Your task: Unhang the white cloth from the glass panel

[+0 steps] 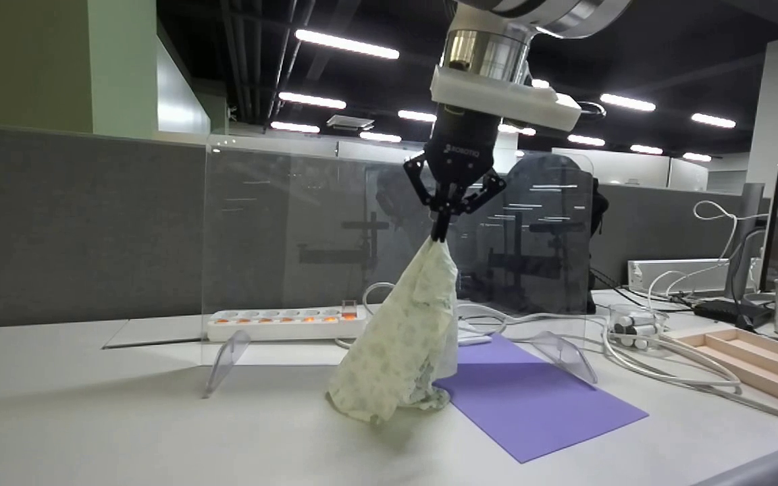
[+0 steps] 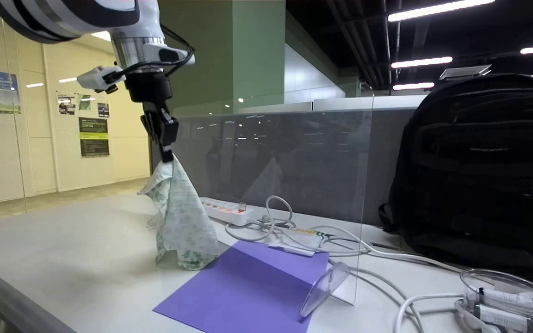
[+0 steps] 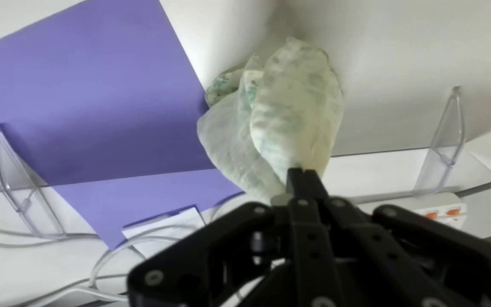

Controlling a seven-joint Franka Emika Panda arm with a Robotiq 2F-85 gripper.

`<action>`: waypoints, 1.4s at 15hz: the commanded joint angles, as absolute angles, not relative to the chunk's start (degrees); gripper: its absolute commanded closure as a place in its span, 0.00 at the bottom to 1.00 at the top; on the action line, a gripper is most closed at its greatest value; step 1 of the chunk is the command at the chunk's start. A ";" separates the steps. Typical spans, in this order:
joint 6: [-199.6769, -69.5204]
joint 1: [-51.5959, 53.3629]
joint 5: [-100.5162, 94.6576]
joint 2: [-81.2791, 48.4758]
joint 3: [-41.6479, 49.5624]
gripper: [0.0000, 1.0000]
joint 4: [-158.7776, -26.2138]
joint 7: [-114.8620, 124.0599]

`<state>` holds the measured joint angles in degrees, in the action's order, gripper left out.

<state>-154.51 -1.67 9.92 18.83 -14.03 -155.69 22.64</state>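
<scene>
The white cloth [image 1: 399,337], pale with a faint green pattern, hangs in loose folds below my gripper [image 1: 439,236]. The fingertips are pressed together on its top corner, as both exterior views and the wrist view show [image 3: 303,171]. Behind it stands the clear glass panel [image 1: 261,223], upright on its feet. In an exterior view the cloth [image 2: 185,222] is on the near side of the panel [image 2: 326,157], below its top edge, with a reflection in the sheet. Its lower hem is close above the tabletop; whether it touches, I cannot tell.
A purple mat [image 1: 531,405] lies flat under the panel, beside the cloth. The panel's clear feet [image 1: 227,361] stick out forward. Behind are a white power strip [image 1: 288,325] and loose cables [image 2: 271,222]. A wooden tray [image 1: 754,364] and a clear cup [image 2: 509,300] sit off to the side.
</scene>
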 commanded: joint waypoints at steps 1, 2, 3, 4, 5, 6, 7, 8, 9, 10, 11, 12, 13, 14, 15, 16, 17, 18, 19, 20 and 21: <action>-157.59 -2.88 8.81 16.80 -12.67 1.00 -156.96 28.41; -158.15 -3.21 9.47 15.23 -12.12 1.00 -156.63 29.35; -159.19 -4.39 8.58 14.03 -12.28 1.00 -156.67 31.35; -159.39 -5.32 8.34 12.38 -12.10 1.00 -156.43 33.40; -159.29 -5.89 8.62 11.01 -11.59 1.00 -156.26 34.95; -159.57 -6.78 8.04 9.81 -11.27 1.00 -156.39 36.85; -159.70 -7.17 8.08 8.73 -10.63 1.00 -156.46 38.52; -159.88 -7.49 8.02 7.86 -9.89 1.00 -156.52 40.30; -159.80 -7.49 8.32 7.12 -9.11 0.74 -156.46 42.07; -160.29 -7.10 8.85 6.78 -8.26 0.73 -156.59 42.91; -161.03 -6.86 8.66 6.52 -7.65 0.68 -156.68 44.11; -162.12 -6.74 7.68 6.77 -7.38 0.60 -156.90 45.56; -162.93 -6.75 6.53 6.99 -7.31 0.54 -157.01 47.03; -163.58 -6.80 4.78 7.75 -7.52 0.48 -157.18 48.58; -163.89 -7.20 1.95 8.48 -7.99 0.40 -157.27 50.57; -164.00 -7.55 -1.06 9.31 -8.58 0.34 -157.31 52.59; -163.61 -7.78 -4.09 10.24 -9.19 0.26 -157.25 54.31; -163.12 -8.01 -7.23 11.42 -9.99 0.20 -157.23 55.71; -162.74 -8.11 -9.34 12.36 -10.77 0.14 -157.13 56.77; -162.47 -8.50 -11.82 13.41 -11.81 0.06 -157.10 57.94; -162.12 -8.61 -13.13 14.24 -12.62 0.02 -157.02 58.50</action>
